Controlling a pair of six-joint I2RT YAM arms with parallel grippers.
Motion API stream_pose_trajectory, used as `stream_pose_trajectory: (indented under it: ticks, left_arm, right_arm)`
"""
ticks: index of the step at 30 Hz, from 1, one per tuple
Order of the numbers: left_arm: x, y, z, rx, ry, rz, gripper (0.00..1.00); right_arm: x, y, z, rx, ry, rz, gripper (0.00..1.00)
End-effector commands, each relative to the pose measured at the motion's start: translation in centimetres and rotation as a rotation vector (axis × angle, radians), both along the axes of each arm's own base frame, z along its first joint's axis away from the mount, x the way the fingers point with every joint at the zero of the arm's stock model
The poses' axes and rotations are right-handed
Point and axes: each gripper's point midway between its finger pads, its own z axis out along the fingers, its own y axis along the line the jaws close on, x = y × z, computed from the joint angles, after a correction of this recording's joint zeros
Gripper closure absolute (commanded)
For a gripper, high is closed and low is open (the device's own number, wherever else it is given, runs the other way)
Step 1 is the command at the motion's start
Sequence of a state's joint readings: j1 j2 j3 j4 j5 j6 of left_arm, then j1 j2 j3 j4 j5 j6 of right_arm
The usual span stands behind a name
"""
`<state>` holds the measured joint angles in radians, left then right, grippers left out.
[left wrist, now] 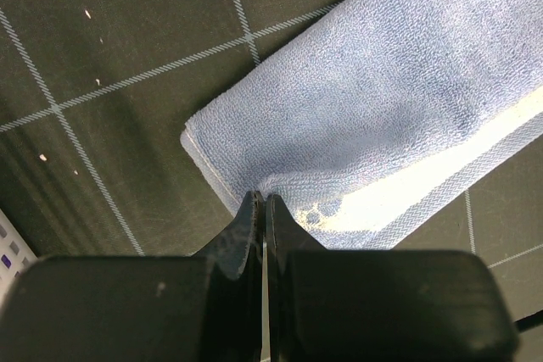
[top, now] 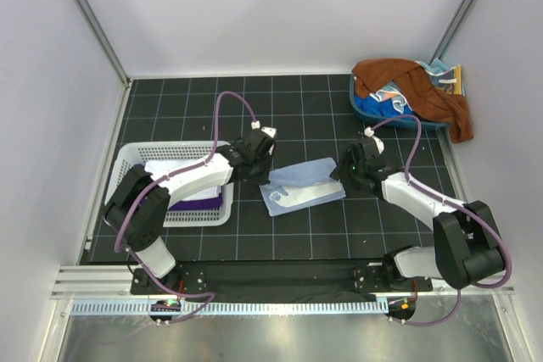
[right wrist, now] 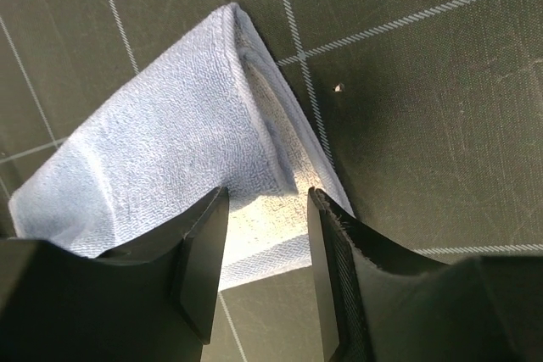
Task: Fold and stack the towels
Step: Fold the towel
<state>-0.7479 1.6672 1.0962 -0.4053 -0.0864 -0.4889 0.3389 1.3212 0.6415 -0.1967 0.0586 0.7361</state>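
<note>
A light blue towel (top: 304, 186) lies partly folded on the dark mat in the middle, with a white strip showing along its near side. My left gripper (top: 263, 175) is at its left end. In the left wrist view the jaws (left wrist: 260, 199) are pressed together at the towel (left wrist: 382, 116) edge, where the cloth puckers. My right gripper (top: 341, 174) is open over the right end, and its fingers (right wrist: 267, 192) straddle the towel (right wrist: 170, 142). A white towel (top: 174, 171) and a dark purple towel (top: 199, 203) lie in the white basket. A rust-brown towel (top: 416, 82) drapes over the blue bin.
The white slotted basket (top: 127, 158) stands at the left, under my left arm. A blue bin (top: 365, 112) with more cloth sits at the back right corner. White walls close in the mat on three sides.
</note>
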Motion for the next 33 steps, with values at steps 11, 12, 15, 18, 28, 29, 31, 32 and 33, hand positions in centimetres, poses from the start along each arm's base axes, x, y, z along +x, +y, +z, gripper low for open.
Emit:
stream_pose_trajectory:
  ticks: [11, 12, 15, 18, 28, 29, 31, 32, 33]
  left_arm:
    - [0.9, -0.7, 1.4, -0.006, -0.037, -0.012, 1.00]
    - [0.9, -0.7, 1.4, -0.006, -0.039, -0.011, 1.00]
    - [0.8, -0.7, 1.4, -0.006, -0.037, -0.012, 1.00]
    - [0.9, -0.6, 1.6, -0.007, -0.040, -0.014, 1.00]
    - [0.7, -0.6, 2.6, -0.010, -0.050, -0.031, 1.00]
    - [0.7, -0.6, 2.8, -0.013, -0.052, -0.031, 1.00]
    - [0.7, -0.5, 3.5, -0.020, -0.059, -0.032, 1.00]
    - [0.6, -0.5, 3.7, -0.021, -0.061, -0.033, 1.00]
    - [0.5, -0.6, 3.9, -0.026, -0.063, -0.036, 1.00]
  right_arm:
    - [2.0, 0.2, 1.6, 0.048, -0.073, -0.094, 0.50]
    - [2.0, 0.2, 1.4, 0.049, -0.067, -0.095, 0.51]
    - [2.2, 0.3, 0.7, 0.047, -0.053, -0.101, 0.54]
    - [2.4, 0.4, 0.6, 0.052, -0.055, -0.108, 0.58]
    - [2.8, 0.4, 1.8, 0.039, -0.072, -0.087, 0.90]
    - [3.2, 0.5, 2.5, 0.036, -0.086, -0.078, 0.91]
    - [3.5, 0.5, 4.0, 0.020, -0.111, -0.052, 0.91]
    - [3.5, 0.4, 4.4, 0.013, -0.116, -0.048, 0.91]
    - [3.6, 0.4, 4.9, 0.001, -0.129, -0.033, 0.91]
